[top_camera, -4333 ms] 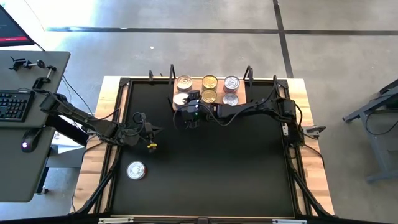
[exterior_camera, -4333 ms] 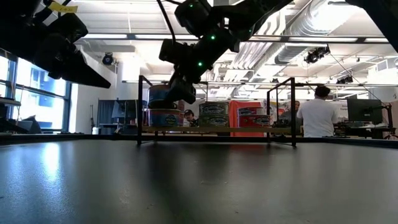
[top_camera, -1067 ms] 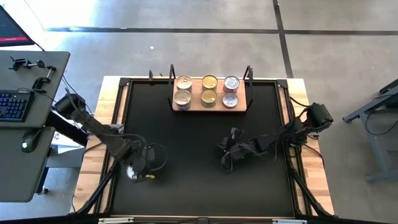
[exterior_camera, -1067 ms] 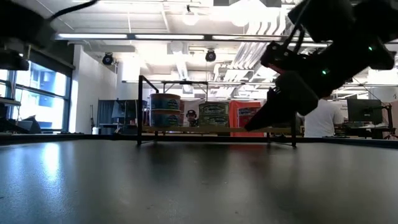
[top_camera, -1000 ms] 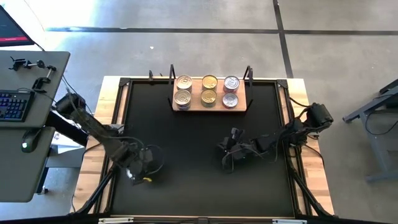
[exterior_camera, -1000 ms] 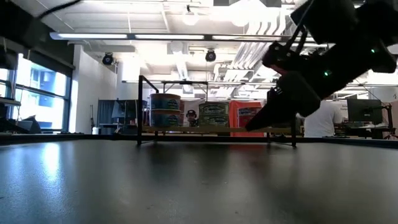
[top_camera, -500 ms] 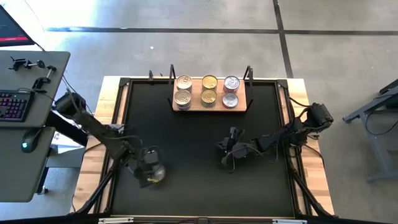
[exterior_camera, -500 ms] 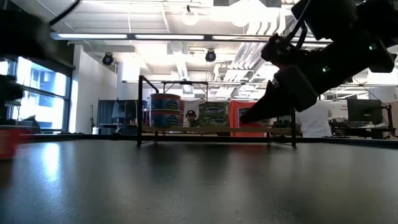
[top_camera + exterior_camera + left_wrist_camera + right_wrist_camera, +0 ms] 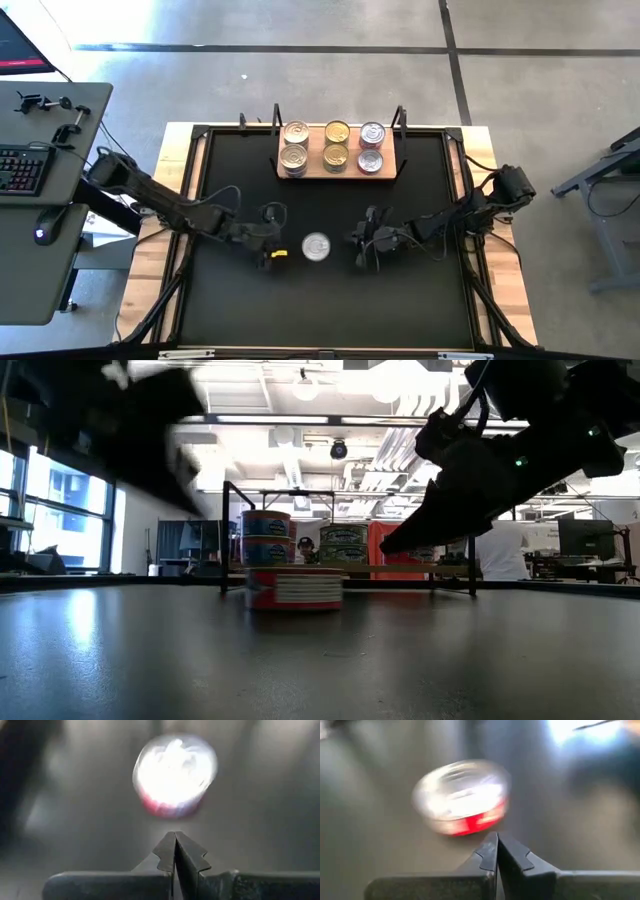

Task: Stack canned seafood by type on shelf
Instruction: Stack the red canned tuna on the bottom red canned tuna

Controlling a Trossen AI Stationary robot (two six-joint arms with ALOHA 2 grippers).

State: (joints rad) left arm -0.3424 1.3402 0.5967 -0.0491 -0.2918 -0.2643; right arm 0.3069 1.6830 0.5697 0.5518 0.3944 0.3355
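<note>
Sitting loose: tin (image 9: 316,246), mid-mat, between both grippers
left gripper (image 9: 276,252): closed, empty, just left of tin
right gripper (image 9: 359,241): closed, empty, just right
shelf (image 9: 340,168): six tins, far side

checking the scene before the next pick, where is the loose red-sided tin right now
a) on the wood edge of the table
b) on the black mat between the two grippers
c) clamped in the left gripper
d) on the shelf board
b: the high view shows the red-sided tin lying free on the black mat between the shut left gripper and the shut right gripper, apart from the shelf.
</note>
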